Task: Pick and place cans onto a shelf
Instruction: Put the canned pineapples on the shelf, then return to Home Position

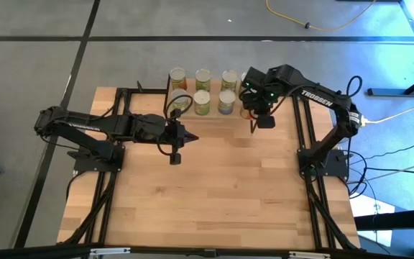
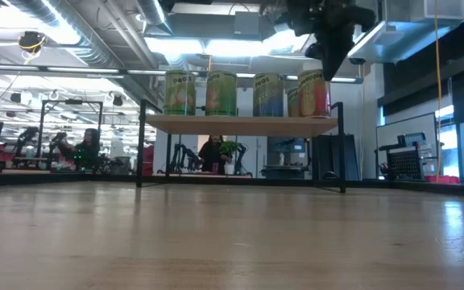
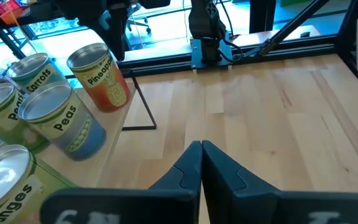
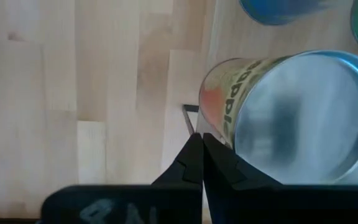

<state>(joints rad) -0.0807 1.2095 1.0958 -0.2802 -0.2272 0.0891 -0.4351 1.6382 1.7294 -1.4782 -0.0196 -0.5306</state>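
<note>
Both pincers are standing fully closed and holding nothing. The left gripper [image 1: 190, 137] is hovering over bare tabletop [image 1: 214, 194], its fingers [image 3: 191, 171] pressed tip to tip, with the shelf [image 1: 214, 113] just beyond and to one side of it. The right gripper [image 1: 254, 128] is hanging at the shelf's near corner, tips together, with the pineapple can [image 4: 291, 115] directly alongside and slightly ahead of its fingertips, apart from them.

The cans [image 2: 248, 94] are all standing on the shelf's top board; the overhead view is showing two rows of them, though the right arm is covering the end of the rows, so a full count cannot be confirmed. No can is lying on the tabletop in any view.

In my judgement the placing step is finishing: the visible cans are shelved and neither pincer is carrying anything. The next move is calling for both arms to draw clear without brushing the shelved cans, the right one especially, given how close the pineapple can is sitting to its fingers.

Each can is standing upright, long axis vertical, silvery top facing up. The pineapple can's label [image 3: 107, 84] is facing the left gripper; the peas can [image 3: 64, 121] beside it is likewise upright.
</note>
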